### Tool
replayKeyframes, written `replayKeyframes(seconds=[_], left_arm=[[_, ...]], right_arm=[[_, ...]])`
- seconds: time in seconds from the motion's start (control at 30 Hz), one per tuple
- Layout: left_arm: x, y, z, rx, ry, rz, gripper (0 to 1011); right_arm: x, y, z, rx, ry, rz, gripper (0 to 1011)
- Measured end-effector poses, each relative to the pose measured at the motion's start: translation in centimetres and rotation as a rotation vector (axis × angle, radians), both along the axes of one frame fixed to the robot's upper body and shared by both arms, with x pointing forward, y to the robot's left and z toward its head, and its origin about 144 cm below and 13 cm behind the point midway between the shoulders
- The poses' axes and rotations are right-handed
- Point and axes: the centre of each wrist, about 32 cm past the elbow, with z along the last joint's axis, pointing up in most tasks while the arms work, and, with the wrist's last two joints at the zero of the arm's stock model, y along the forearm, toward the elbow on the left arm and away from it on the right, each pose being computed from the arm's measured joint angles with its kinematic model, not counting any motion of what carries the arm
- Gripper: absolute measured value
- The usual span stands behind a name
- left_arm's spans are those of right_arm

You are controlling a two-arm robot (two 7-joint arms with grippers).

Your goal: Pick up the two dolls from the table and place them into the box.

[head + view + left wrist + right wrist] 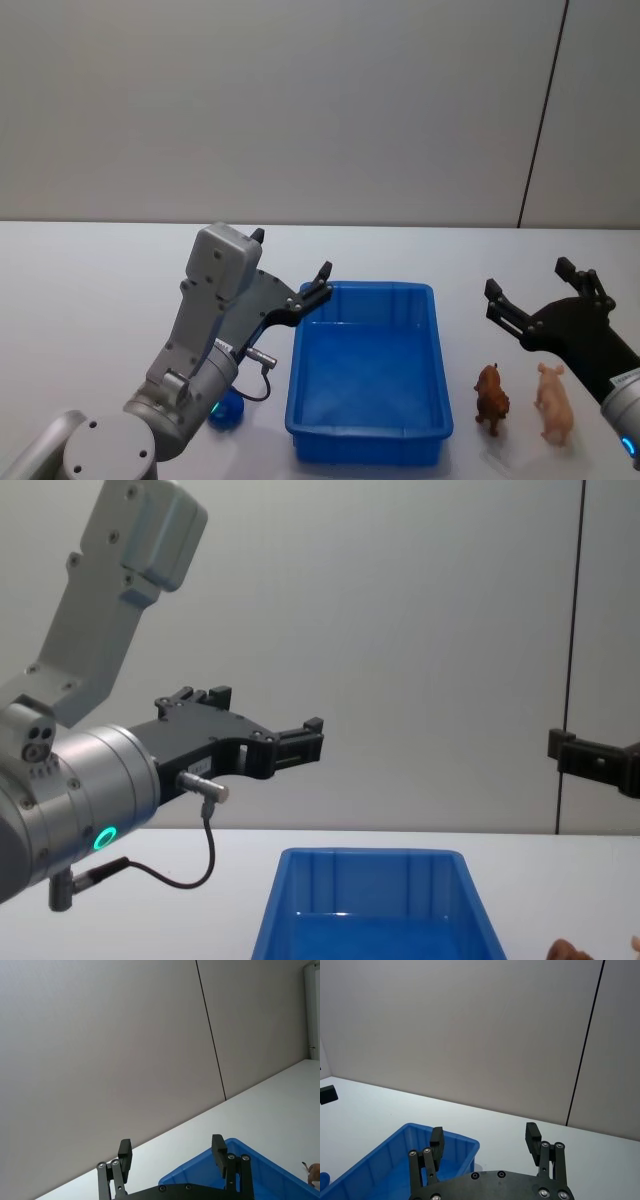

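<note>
- The brown doll (491,395) and the pink doll (553,400) stand side by side on the table (100,300), at three o'clock of the blue box (365,452).
- The left gripper (290,254) hovers at the box's ten o'clock corner, spread and empty.
- The right gripper (527,277) hangs at twelve o'clock of both dolls, spread and empty.

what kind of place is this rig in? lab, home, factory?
Probably a lab test bench: plain white table, bare grey wall, staged blue box, brown doll and pink doll. Left gripper open, raised beside the box; right gripper open, raised near the dolls.
</note>
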Motion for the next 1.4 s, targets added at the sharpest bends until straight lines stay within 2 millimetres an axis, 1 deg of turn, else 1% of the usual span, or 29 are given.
replayKeyframes(seconds=[0.17,0.43,0.77,0.97,1.4], left_arm=[[0.0,0.0,0.0,0.000,0.000,0.000,1004],[0.0,0.0,0.0,0.000,0.000,0.000,1004],[0.0,0.0,0.0,0.000,0.000,0.000,1004],[0.0,0.0,0.0,0.000,0.000,0.000,1004],[0.0,0.0,0.0,0.000,0.000,0.000,1004]], right_arm=[[0.1,-0.2,-0.1,-0.003,0.001,0.001,1001],[0.4,-1.2,-0.6,-0.017,0.023,0.002,1001],[0.7,-3.3,-1.7,-0.047,0.126,-0.015,1001],[0.6,-4.2,-2.4,-0.064,0.196,-0.023,1001],[-0.1,-4.9,-3.6,-0.089,0.320,-0.035,1001]])
